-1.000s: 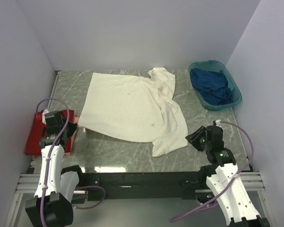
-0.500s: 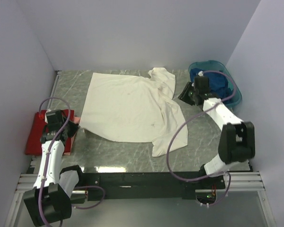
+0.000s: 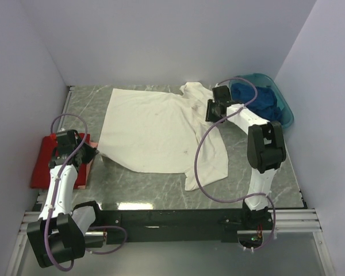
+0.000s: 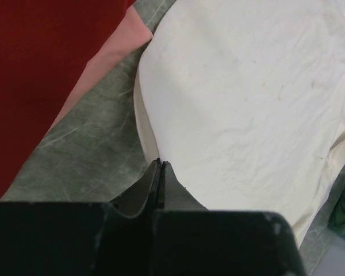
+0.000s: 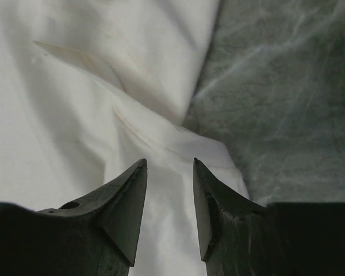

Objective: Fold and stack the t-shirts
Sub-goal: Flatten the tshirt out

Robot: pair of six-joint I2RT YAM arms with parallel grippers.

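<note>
Across the counter [image 3: 149,185], spread nearly flat but not folded: cream-white shirt [image 3: 155,129], right side bunched and doubled over. Pinched at its near-left hem corner by the left tool [image 4: 160,163], jaws pressed together on the cloth. Poised over the rumpled far-right sleeve, right tool [image 5: 169,167], jaws apart, holding nothing. At the left edge, red shirt [image 3: 43,167], seemingly folded. Heaped in the teal basin [image 3: 287,118], dark blue shirt [image 3: 261,103]. Roughly two of four done; stack begun, red shirt on a pink one.
</note>
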